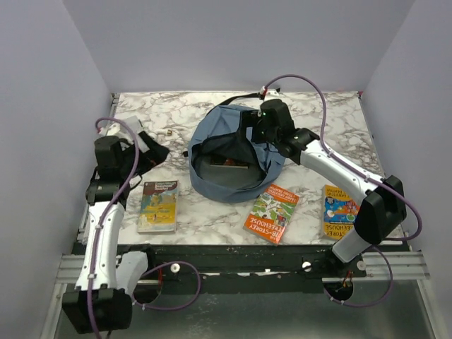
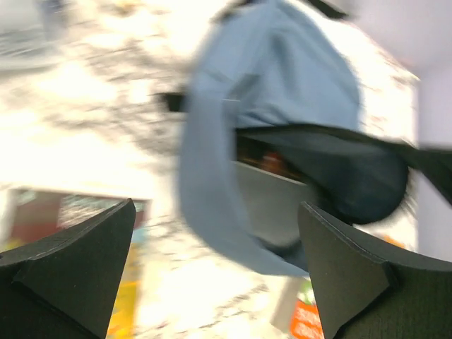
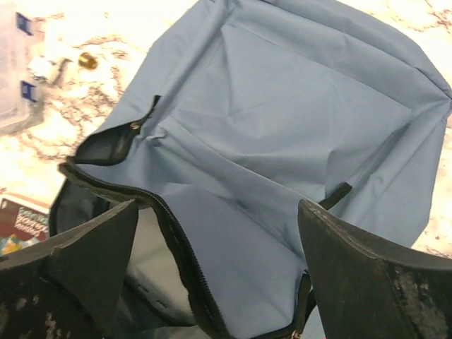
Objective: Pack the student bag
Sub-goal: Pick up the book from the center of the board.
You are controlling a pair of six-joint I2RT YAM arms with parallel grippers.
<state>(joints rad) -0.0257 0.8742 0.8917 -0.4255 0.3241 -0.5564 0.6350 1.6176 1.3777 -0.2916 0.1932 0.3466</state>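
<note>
The student bag (image 1: 224,134) is a dusty-blue backpack lying in the middle of the marble table, its main compartment unzipped, with a book (image 1: 231,162) showing inside. My right gripper (image 1: 248,131) hovers over the bag's upper flap. In the right wrist view the right gripper (image 3: 219,205) is open, and the blue fabric (image 3: 296,120) and black zipper edge (image 3: 169,226) lie below its jaws. My left gripper (image 1: 157,154) is left of the bag. In the blurred left wrist view it (image 2: 217,207) is open and empty, facing the bag (image 2: 282,70).
Three books lie near the front edge: one at the left (image 1: 159,205), an orange one (image 1: 272,212) in the middle, a yellow-orange one (image 1: 340,210) at the right. A clear box (image 3: 14,63) and a small gold thing (image 3: 87,61) sit left of the bag.
</note>
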